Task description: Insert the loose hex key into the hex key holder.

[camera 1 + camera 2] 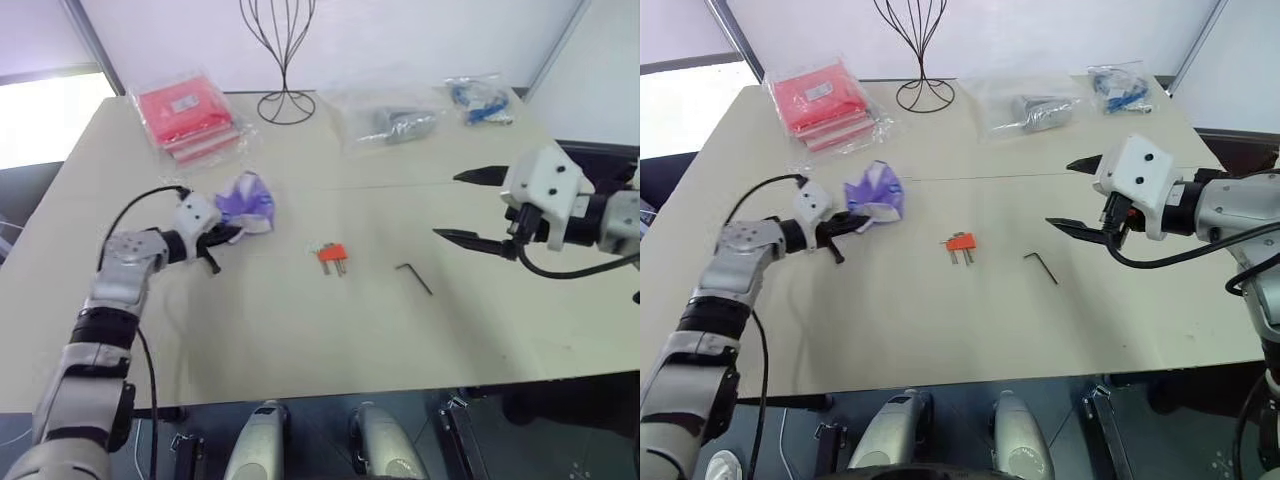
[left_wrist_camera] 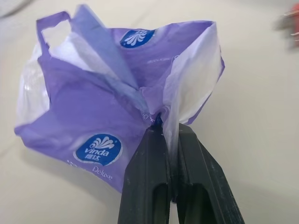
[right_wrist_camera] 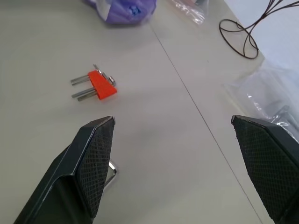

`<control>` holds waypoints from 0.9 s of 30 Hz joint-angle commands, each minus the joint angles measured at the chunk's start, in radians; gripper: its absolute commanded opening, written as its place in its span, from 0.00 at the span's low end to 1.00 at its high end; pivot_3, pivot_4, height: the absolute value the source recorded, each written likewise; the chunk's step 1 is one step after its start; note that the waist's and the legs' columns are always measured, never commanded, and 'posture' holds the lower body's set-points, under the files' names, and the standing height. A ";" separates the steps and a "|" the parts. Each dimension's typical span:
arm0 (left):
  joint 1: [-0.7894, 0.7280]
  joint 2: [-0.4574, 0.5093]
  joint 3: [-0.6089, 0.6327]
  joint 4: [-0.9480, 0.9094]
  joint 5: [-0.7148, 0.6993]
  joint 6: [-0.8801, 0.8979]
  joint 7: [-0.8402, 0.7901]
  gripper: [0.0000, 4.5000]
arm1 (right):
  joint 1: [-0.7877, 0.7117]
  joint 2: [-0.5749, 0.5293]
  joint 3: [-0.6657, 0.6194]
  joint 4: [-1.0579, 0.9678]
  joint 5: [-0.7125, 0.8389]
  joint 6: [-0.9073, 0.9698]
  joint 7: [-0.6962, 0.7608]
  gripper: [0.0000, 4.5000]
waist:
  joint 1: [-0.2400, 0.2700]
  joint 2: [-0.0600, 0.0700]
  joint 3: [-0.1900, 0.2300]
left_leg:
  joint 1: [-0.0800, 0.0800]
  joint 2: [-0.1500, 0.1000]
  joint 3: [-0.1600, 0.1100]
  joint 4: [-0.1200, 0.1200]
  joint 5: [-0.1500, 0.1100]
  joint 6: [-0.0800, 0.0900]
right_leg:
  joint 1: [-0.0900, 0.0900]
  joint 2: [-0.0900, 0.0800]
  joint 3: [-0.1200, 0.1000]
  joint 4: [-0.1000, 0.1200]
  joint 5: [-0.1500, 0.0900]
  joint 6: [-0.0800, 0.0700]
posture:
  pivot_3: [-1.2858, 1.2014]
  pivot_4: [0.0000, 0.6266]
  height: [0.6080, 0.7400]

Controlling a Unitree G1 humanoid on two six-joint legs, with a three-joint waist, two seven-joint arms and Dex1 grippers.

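Head views: loose hex key (image 1: 414, 279) lies flat on the bench, mid-width, nearer the front edge, apart from the hex key holder (image 1: 331, 254) on its left. Nothing inserted yet; both task items lie ungrasped.

Left wrist view: left gripper (image 2: 169, 135) clenched on a fold of the purple tissue packet (image 2: 93, 112), not on a task item.

Right wrist view: right gripper (image 3: 187, 154) spread wide, empty, above the bench; holder ahead, key's bend peeking beside one finger (image 3: 91, 161). Pick-up and insertion remain, I judge.
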 commanded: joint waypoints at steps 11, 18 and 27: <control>0.337 0.018 0.399 -0.448 0.103 0.418 0.599 0.01 | -0.073 0.054 0.065 0.083 -0.027 -0.102 0.032 0.92 | 0.007 0.000 0.000 | 0.000 0.000 0.000 0.000 0.000 0.000 | 0.000 -0.001 0.000 0.001 0.000 0.000 | 0.52 0.24 1.00; 0.361 0.017 0.478 -0.438 0.078 0.536 0.663 0.01 | -0.084 0.064 0.076 0.104 -0.033 -0.125 0.042 0.92 | 0.007 -0.001 0.000 | 0.000 -0.001 -0.001 0.001 0.000 0.000 | 0.001 -0.003 -0.001 0.000 0.000 0.000 | 0.52 0.24 1.00; 0.344 -0.002 0.514 -0.430 0.041 0.581 0.707 0.33 | -0.075 0.061 0.070 0.096 -0.031 -0.125 0.044 0.92 | 0.008 -0.001 0.000 | 0.000 0.000 -0.001 0.000 0.000 -0.001 | 0.000 -0.004 0.000 0.000 0.000 0.000 | 0.52 0.24 1.00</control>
